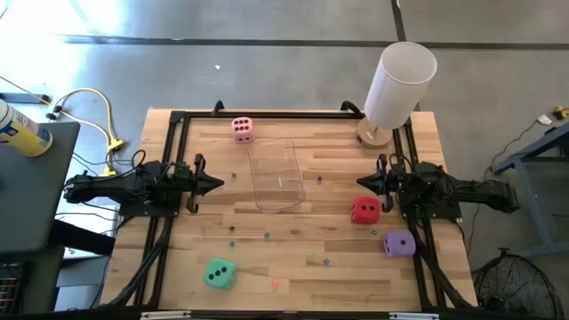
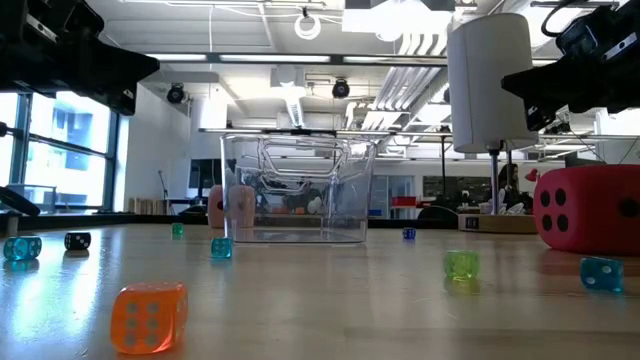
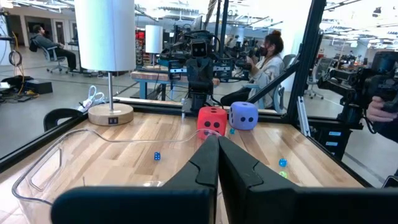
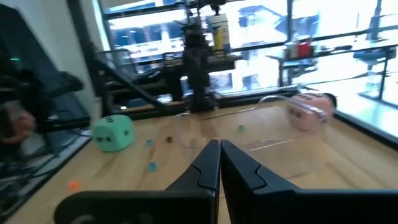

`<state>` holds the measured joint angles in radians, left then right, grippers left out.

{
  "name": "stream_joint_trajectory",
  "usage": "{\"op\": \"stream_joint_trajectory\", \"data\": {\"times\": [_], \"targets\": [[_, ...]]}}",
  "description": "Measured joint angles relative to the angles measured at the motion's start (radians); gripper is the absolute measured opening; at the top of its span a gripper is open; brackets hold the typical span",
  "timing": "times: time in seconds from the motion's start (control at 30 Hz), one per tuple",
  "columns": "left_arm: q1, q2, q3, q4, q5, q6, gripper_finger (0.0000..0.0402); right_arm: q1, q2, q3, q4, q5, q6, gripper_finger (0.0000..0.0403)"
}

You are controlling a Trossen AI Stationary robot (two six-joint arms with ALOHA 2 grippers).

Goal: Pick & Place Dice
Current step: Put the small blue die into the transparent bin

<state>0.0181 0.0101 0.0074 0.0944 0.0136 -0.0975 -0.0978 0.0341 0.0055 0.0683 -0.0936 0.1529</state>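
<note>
Four big foam dice rest flat on the wooden table. The pink die (image 1: pixel 242 129) is near the far edge, the red die (image 1: pixel 364 210) and purple die (image 1: pixel 399 243) are on the right, and the teal-green die (image 1: pixel 220 273) is near the front left. My left gripper (image 1: pixel 221 183) hovers shut at the table's left, and my right gripper (image 1: pixel 359 181) hovers shut just beyond the red die. In the left wrist view the shut fingers (image 3: pixel 217 146) point at the red die (image 3: pixel 212 119) and purple die (image 3: pixel 243 115). The right wrist view shows the teal-green die (image 4: pixel 113 132) and the pink die (image 4: pixel 306 110).
A clear plastic box (image 1: pixel 274 176) stands mid-table between the grippers. A white lamp (image 1: pixel 397 87) rises at the far right corner. Several tiny coloured dice (image 2: pixel 148 315) are scattered over the wood. A black frame (image 1: pixel 267 116) rims the table. People sit in the room beyond.
</note>
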Motion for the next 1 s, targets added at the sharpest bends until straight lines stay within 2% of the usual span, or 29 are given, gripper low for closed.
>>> {"op": "stream_joint_trajectory", "data": {"times": [0.17, 0.27, 0.4, 0.57, 0.67, 0.8, 0.9, 1.0], "targets": [[0.000, 0.000, 0.000, 0.000, 0.000, 0.000, 0.0000, 0.000, 0.017, 0.040, 0.014, -0.036, -0.106, 0.0003], [0.000, 0.000, 0.000, 0.006, 0.000, 0.000, 0.0000, 0.000, 0.075, 0.130, 0.025, 0.012, -0.167, 0.0003], [0.000, 0.000, 0.000, 0.021, 0.000, 0.000, 0.0000, 0.000, 0.257, 0.246, -0.065, 0.030, -0.170, 0.0003], [0.000, 0.000, 0.000, 0.023, 0.000, 0.000, 0.0000, 0.003, 0.527, 0.355, -0.127, 0.117, -0.123, 0.0003], [0.000, 0.000, 0.000, 0.026, 0.001, 0.000, 0.0000, 0.019, 0.674, 0.389, -0.117, 0.146, -0.049, 0.0003], [0.000, 0.000, 0.000, 0.026, -0.004, 0.000, 0.0000, 0.049, 0.826, 0.398, -0.085, 0.268, -0.083, 0.0003], [-0.001, 0.000, 0.000, 0.027, -0.005, 0.000, 0.0000, 0.063, 0.923, 0.401, -0.020, 0.273, -0.166, 0.0003], [-0.005, 0.000, 0.000, 0.026, -0.005, -0.006, 0.0000, 0.077, 0.988, 0.402, 0.068, 0.269, -0.181, 0.0004]]}}
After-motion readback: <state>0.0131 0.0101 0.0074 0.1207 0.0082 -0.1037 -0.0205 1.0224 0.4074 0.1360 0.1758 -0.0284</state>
